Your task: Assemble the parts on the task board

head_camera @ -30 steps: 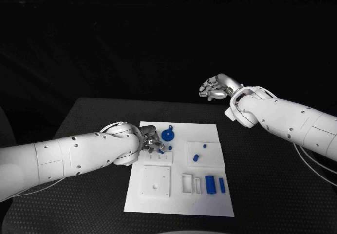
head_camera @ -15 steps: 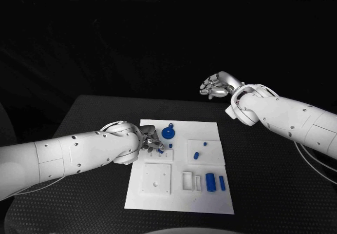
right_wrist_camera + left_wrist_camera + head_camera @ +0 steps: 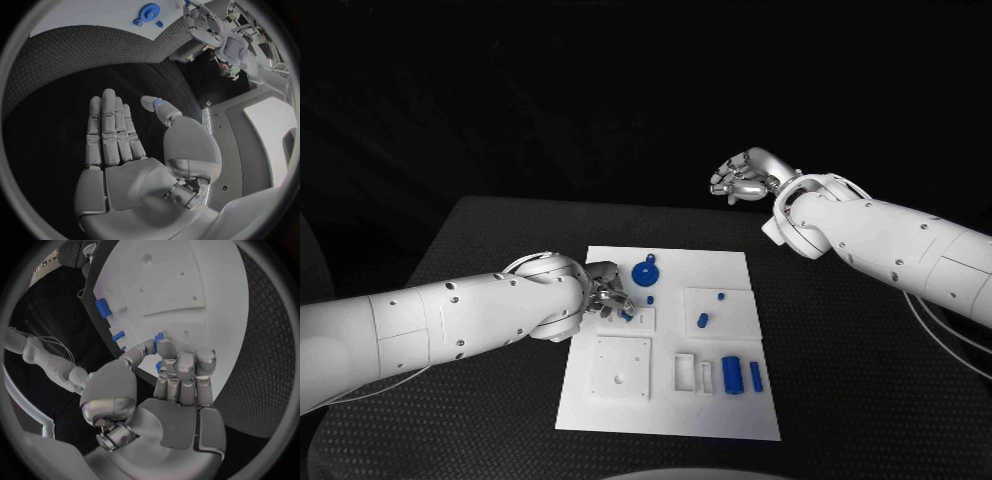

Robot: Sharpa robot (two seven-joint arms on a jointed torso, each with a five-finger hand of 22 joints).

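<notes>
The white task board (image 3: 733, 268) lies in the middle of the black table. My left hand (image 3: 604, 295) is down on the board's left part, fingers curled. In the left wrist view the thumb and fingers (image 3: 177, 365) pinch a small blue part (image 3: 158, 337) against the board; the same part (image 3: 629, 313) peeks out beside the hand in the head view. My right hand (image 3: 744, 178) hangs raised beyond the table's far edge, part open, fingers (image 3: 110, 127) loosely curled and holding nothing.
A round blue part (image 3: 645, 272) and a small blue peg (image 3: 651, 298) sit just right of my left hand. A raised white block (image 3: 726, 310) carries two blue pegs. Two blue cylinders (image 3: 731, 375) and a white square plate (image 3: 622, 368) lie toward the near edge.
My left hand has shifted slightly over the small blue part. The right hand has barely moved.
</notes>
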